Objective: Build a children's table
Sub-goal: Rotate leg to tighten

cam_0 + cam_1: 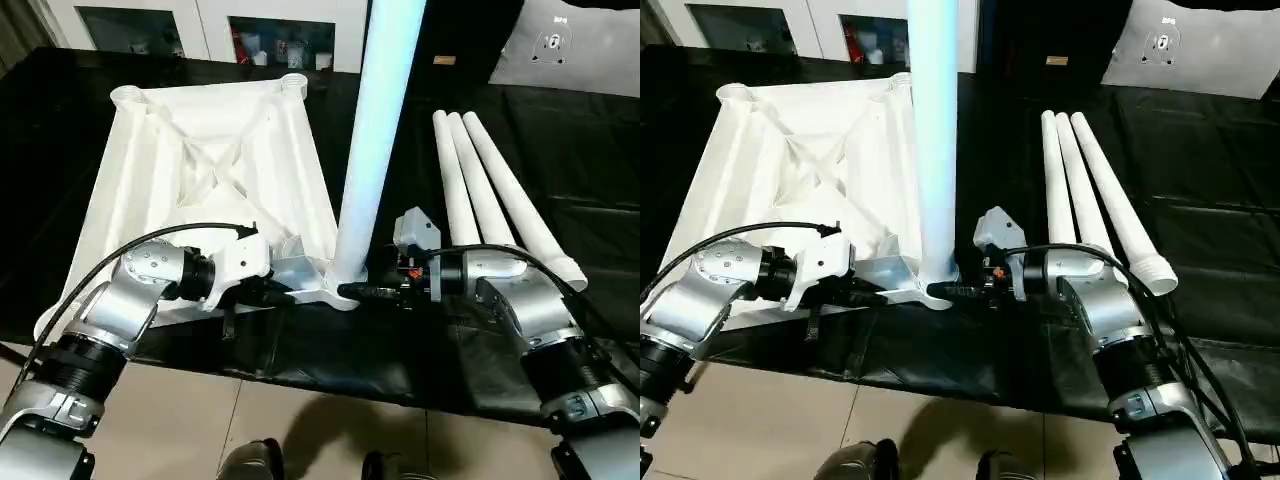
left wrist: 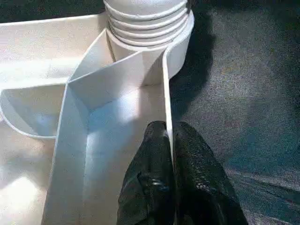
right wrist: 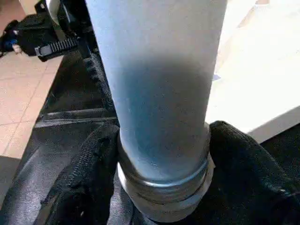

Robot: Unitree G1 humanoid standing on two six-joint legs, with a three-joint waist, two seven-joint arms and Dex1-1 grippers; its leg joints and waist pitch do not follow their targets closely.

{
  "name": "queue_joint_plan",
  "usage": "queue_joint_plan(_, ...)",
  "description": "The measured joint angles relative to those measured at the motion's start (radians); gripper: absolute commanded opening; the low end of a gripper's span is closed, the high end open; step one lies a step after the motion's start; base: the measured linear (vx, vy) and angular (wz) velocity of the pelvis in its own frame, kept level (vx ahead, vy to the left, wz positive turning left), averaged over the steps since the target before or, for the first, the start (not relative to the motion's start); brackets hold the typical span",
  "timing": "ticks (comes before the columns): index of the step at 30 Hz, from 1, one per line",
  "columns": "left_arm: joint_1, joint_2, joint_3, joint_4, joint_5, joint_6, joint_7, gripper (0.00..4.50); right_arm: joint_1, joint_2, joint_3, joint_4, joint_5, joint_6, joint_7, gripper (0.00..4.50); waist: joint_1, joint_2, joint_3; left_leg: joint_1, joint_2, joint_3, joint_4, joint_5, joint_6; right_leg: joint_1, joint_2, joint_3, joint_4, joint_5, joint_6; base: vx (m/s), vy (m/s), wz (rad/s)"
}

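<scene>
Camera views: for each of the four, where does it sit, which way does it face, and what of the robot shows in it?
Left eye view: head camera, looking forward and down at the white ribbed plastic tabletop; both silver forearms show.
Right eye view: same head, slightly offset; three loose white tapered legs on the black workbench.
Left wrist view: along the left gripper, jaws pinching a tabletop rib.
Right wrist view: along the right gripper, jaws around the upright white leg.
Shared: both wrist views show that leg's threaded end at the corner socket.

White tabletop (image 1: 210, 180) inverted, one leg (image 1: 375, 140) upright in its near corner socket.
</scene>
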Motion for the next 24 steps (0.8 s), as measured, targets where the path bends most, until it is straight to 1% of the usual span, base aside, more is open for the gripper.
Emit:
queue_joint_plan(6, 0.0, 0.003, 0.001, 0.002, -0.001, -0.002, -0.008, 0.0, 0.005, 0.003, -0.001, 0.002, 0.005, -0.005, 0.01, 2.69, 0.0, 0.0, 0.0, 0.0, 0.0, 0.0, 0.001, 0.0, 0.0, 0.0, 0.0, 0.0, 0.0, 0.0, 0.0, 0.0, 0.0, 0.0)
queue_joint_plan(10, 0.005, -0.003, 0.012, -0.009, -0.006, 0.048, 0.003, 0.0, 0.05, 0.035, -0.019, -0.031, 0.015, 0.016, -0.051, 2.66, -0.001, 0.0, 0.0, 0.001, 0.0, 0.0, 0.001, 0.0, 0.0, 0.001, 0.0, 0.0, 0.002, 0.0, 0.0, 0.0, 0.0, 0.0)
queue_joint_plan(13, 0.009, -0.04, 0.04, -0.032, -0.005, 0.154, 0.083, 0.0, 0.075, 0.101, -0.043, -0.051, -0.006, 0.036, -0.2, 2.64, -0.008, 0.0, 0.0, 0.006, 0.001, 0.0, 0.001, 0.001, -0.004, 0.004, 0.0, 0.001, 0.003, 0.002, -0.003, 0.0, 0.0, 0.0)
queue_joint_plan(14, 0.01, -0.065, 0.056, -0.034, -0.003, 0.205, 0.128, 0.0, 0.085, 0.143, -0.059, -0.059, -0.021, 0.052, -0.295, 2.64, -0.015, 0.0, 0.0, 0.009, 0.001, 0.001, 0.001, 0.002, -0.005, 0.005, 0.0, 0.002, 0.004, 0.002, -0.004, 0.0, 0.0, 0.0)
queue_joint_plan(16, 0.009, -0.101, 0.075, -0.045, -0.004, 0.264, 0.188, 0.0, 0.087, 0.182, -0.078, -0.065, -0.035, 0.073, -0.398, 2.64, -0.023, 0.0, 0.0, 0.011, 0.001, 0.001, 0.001, 0.003, -0.006, 0.005, 0.0, 0.002, 0.002, 0.003, -0.004, 0.0, 0.0, 0.0)
queue_joint_plan(18, 0.005, -0.199, 0.111, -0.041, 0.003, 0.338, 0.316, 0.0, 0.085, 0.289, -0.136, -0.059, -0.068, 0.096, -0.607, 2.64, -0.033, 0.0, 0.0, 0.01, 0.001, 0.002, 0.001, 0.003, -0.007, 0.004, 0.0, 0.002, 0.002, 0.002, -0.003, 0.0, 0.0, 0.0)
queue_joint_plan(20, -0.016, -0.259, 0.119, -0.037, 0.018, 0.387, 0.414, 0.0, 0.064, 0.353, -0.161, -0.034, -0.1, 0.097, -0.76, 2.63, -0.033, 0.001, -0.001, 0.011, 0.0, 0.002, 0.001, 0.003, -0.007, 0.004, 0.0, 0.003, 0.001, 0.003, -0.004, 0.0, 0.0, 0.0)
queue_joint_plan(22, -0.031, -0.286, 0.12, -0.025, 0.024, 0.399, 0.465, 0.0, 0.045, 0.376, -0.164, -0.016, -0.109, 0.099, -0.838, 2.63, -0.032, 0.002, -0.001, 0.01, 0.0, 0.003, 0.0, 0.003, -0.007, 0.004, 0.0, 0.003, 0.0, 0.003, -0.005, 0.0, 0.0, 0.0)
queue_joint_plan(24, -0.049, -0.339, 0.127, -0.005, 0.046, 0.408, 0.534, 0.0, 0.024, 0.421, -0.194, 0.008, -0.126, 0.096, -0.945, 2.63, -0.027, 0.004, -0.003, 0.01, 0.0, 0.003, -0.002, 0.003, -0.007, 0.004, 0.0, 0.003, -0.001, 0.005, -0.007, 0.0, 0.0, 0.0)
